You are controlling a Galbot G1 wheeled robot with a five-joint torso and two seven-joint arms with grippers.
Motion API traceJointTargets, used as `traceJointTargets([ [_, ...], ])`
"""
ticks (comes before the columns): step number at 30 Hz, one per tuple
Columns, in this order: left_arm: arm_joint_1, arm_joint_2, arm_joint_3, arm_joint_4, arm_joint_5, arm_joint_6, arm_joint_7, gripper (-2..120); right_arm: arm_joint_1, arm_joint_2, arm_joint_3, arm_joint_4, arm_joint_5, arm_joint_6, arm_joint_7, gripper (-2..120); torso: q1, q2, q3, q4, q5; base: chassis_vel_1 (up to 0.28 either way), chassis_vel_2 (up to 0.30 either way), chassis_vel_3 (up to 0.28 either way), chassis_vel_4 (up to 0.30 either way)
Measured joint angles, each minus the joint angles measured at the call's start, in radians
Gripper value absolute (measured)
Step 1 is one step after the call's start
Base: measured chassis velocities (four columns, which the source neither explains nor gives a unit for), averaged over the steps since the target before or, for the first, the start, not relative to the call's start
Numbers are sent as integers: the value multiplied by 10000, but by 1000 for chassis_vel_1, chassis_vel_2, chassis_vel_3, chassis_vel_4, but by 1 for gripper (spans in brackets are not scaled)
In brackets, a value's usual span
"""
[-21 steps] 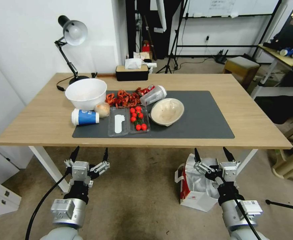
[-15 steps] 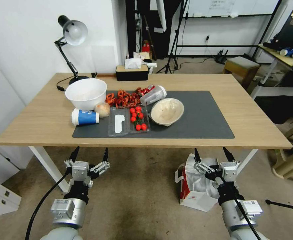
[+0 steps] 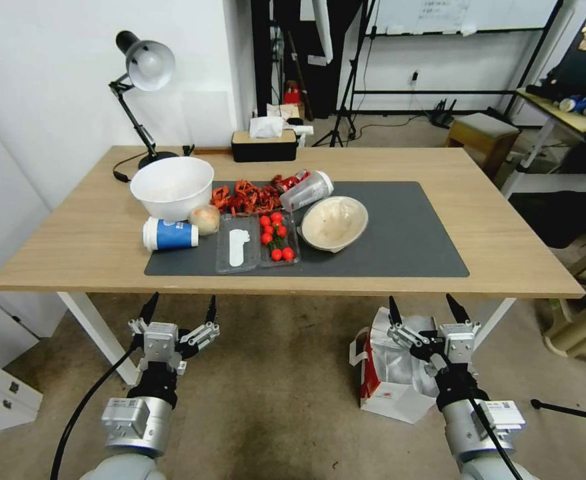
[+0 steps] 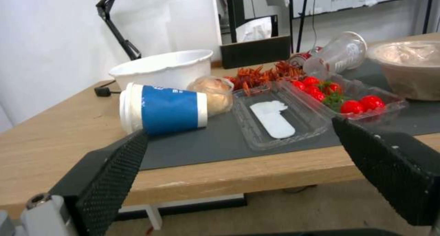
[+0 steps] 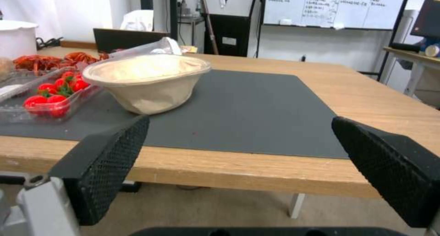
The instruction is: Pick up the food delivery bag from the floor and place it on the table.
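Observation:
The food delivery bag point(image 3: 391, 373) stands on the floor point(image 3: 273, 393) under the table's near right edge, white with a red side panel and foil lining showing. My right gripper point(image 3: 426, 309) hovers open directly above it, fingers pointing toward the table point(image 3: 506, 233). My left gripper point(image 3: 181, 307) is open over bare carpet, well to the left of the bag. In the wrist views both the left gripper point(image 4: 238, 132) and the right gripper point(image 5: 238, 122) face the table edge with wide gaps and nothing held. The dark grey mat point(image 3: 399, 233) lies on the light-wood top.
The mat's left and middle and the wood to its left hold a white bowl point(image 3: 172, 187), a tipped blue cup point(image 3: 170, 235), a tomato tray point(image 3: 277, 239), a paper bowl point(image 3: 334, 223) and a plastic cup point(image 3: 307, 190). A lamp point(image 3: 145, 67) and tissue box point(image 3: 265, 143) stand behind. White table legs point(image 3: 99, 330) flank the floor space.

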Motion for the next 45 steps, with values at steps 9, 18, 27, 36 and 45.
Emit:
traceJointTargets([
  [9,-447,576,502,-265,-1814,967,-812,100,-202,-331,1025,1041,1796,-1889,-621,100,0,0,0,-5,1,0,0,0,0],
  [18,-717,1477,1178,-487,-3888,1230,-1714,100,-63,-586,1533,712,2331,-1302,-1115,100,0,0,0,-6,3,0,0,0,0],
  [27,-261,1668,1257,-23,-3613,-156,-1386,100,-169,-353,1479,458,1950,-703,-1365,100,0,0,0,0,0,0,0,0,0],
  [36,-106,1814,1168,349,-3671,-1298,-942,100,-226,-279,1429,229,1900,-102,-1470,100,0,0,0,0,-1,0,0,0,0],
  [45,-64,1908,1143,520,-3956,-1723,-866,100,-303,-172,1387,218,1803,253,-1437,100,0,0,0,0,0,0,0,0,0],
])
